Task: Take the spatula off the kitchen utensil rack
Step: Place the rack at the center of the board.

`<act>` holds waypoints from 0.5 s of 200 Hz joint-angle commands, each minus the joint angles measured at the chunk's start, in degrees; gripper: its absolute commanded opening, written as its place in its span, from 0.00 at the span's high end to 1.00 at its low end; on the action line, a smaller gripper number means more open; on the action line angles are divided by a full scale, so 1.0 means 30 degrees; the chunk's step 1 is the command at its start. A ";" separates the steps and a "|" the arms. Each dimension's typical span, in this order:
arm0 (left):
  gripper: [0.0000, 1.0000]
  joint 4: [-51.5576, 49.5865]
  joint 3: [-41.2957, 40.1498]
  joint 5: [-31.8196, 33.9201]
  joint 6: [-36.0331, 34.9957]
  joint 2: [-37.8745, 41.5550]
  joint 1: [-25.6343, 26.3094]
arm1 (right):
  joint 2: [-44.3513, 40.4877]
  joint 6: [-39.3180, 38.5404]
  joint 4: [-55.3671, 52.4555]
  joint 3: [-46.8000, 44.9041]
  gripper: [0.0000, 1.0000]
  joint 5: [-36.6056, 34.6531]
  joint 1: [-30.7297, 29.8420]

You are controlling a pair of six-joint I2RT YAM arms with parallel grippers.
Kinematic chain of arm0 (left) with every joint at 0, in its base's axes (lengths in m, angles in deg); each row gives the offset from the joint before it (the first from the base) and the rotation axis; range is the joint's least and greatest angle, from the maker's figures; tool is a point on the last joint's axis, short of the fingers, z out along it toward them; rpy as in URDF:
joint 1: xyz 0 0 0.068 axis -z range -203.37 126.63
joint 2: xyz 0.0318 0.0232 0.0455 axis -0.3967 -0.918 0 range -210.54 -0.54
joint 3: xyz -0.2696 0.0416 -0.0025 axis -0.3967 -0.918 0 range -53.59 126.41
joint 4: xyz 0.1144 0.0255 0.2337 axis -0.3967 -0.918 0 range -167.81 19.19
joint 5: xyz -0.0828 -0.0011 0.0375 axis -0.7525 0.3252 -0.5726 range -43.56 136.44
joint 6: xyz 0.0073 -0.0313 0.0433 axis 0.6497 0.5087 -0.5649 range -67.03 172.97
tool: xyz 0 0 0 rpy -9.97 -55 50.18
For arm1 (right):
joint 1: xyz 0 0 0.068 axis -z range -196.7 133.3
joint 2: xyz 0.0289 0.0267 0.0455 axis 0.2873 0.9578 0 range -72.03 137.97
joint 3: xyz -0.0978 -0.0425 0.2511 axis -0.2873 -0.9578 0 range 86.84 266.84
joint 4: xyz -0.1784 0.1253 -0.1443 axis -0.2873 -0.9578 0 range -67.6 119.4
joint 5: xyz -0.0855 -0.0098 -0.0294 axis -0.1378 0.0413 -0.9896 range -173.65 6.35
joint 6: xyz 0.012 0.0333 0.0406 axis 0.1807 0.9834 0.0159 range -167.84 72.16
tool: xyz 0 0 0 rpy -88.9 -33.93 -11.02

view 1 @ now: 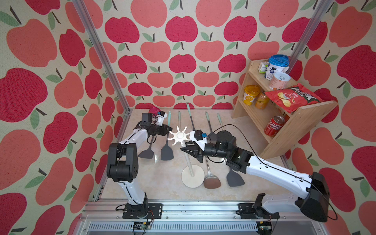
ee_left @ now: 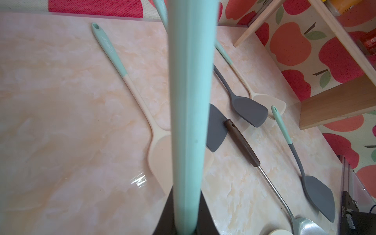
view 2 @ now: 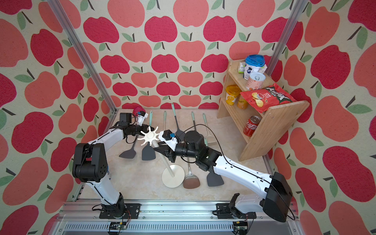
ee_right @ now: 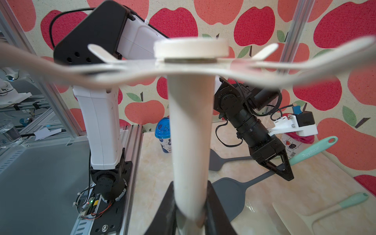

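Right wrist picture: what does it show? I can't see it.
The right claw grips the cream pole of the kitchen utensil rack, below its star-shaped top. Beyond it, the left claw holds a spatula with a mint handle and gray blade.

The walls [view 1: 183,50] are beige cloth printed with crimson and coral apples with green leaves, and the desk [view 1: 158,183] is glossy peach-cream marble. The kitchen utensil rack [view 1: 180,136] is plain cream-white; the spatula [view 1: 167,152] beside its top has a mint-green handle and charcoal blade, and a steel turner [ee_left: 243,143] has a dark brown handle. The wooden shelf [view 1: 305,122] is pale pine, carrying a red chip bag [view 1: 293,97], a red cola can [view 1: 274,125], a blue-lidded cup [view 1: 278,61] and a yellow cup [view 1: 251,94].
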 commanded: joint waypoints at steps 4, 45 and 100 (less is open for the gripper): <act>1.00 -0.2687 0.1690 -0.0190 -0.1533 -0.1763 -0.0322 | 0.0543 -0.1485 0.1054 0.1478 1.00 -0.1401 0.0069; 1.00 -0.4539 0.3054 0.0005 -0.0889 -0.3781 -0.0458 | 0.0856 -0.1586 0.1311 0.2325 1.00 -0.1589 0.0093; 0.98 -0.7166 0.4558 -0.1515 -0.0588 -0.6095 -0.0645 | 0.1074 -0.1287 0.2175 0.2250 1.00 -0.2161 0.0122</act>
